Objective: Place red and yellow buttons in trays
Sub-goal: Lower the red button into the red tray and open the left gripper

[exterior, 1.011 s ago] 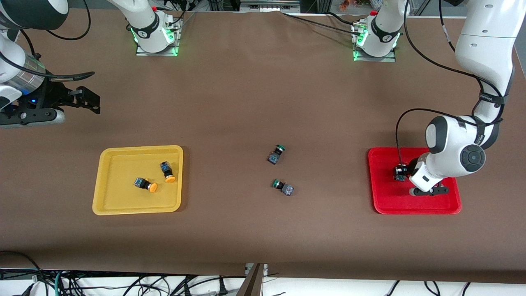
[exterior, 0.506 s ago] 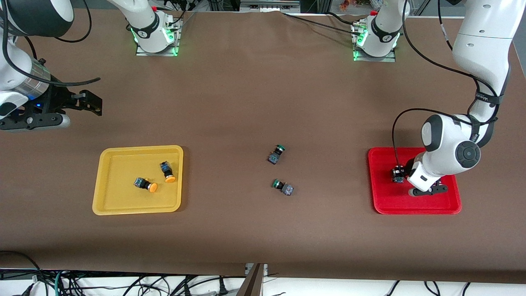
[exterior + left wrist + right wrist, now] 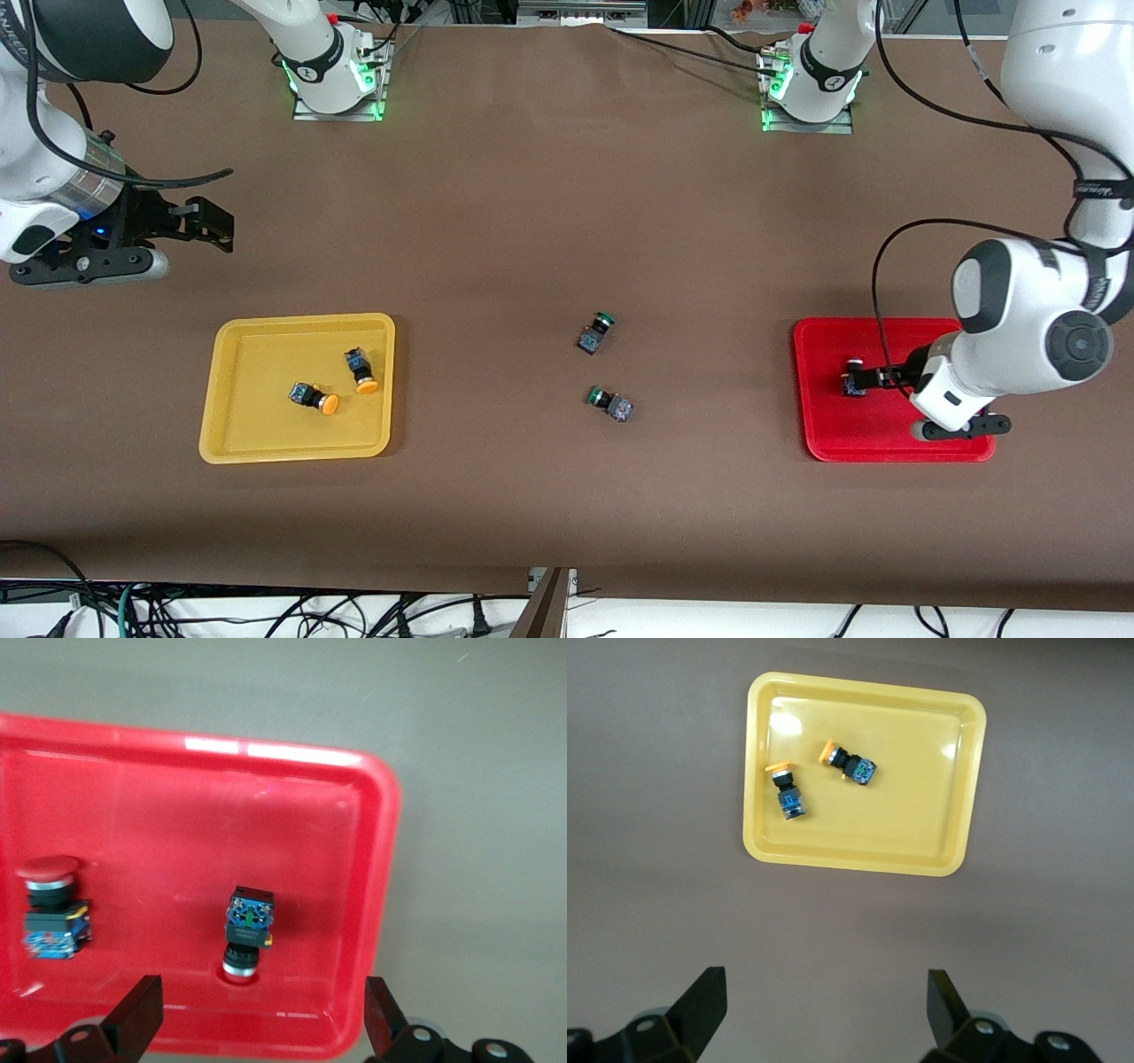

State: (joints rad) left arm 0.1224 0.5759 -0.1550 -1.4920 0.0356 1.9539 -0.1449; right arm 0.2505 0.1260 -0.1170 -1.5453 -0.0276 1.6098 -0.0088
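The red tray (image 3: 833,434) lies at the left arm's end of the table. In the left wrist view the red tray (image 3: 177,815) holds two red buttons: both lie on their sides. Only one red button (image 3: 853,377) shows in the front view; the arm hides the other. My left gripper (image 3: 259,1028) is open and empty, above the tray (image 3: 877,377). The yellow tray (image 3: 257,425) holds two yellow buttons (image 3: 361,369) (image 3: 314,398), also in the right wrist view (image 3: 788,793) (image 3: 850,765). My right gripper (image 3: 199,221) (image 3: 824,1005) is open and empty, over bare table.
Two green-capped switches (image 3: 596,332) (image 3: 611,403) lie on the brown table between the trays. The arm bases (image 3: 332,71) (image 3: 811,80) stand along the edge farthest from the front camera. Cables hang below the table's near edge.
My left gripper has let go of the red button in the red tray and drawn back and up from it. My right gripper has shifted slightly toward the table's middle.
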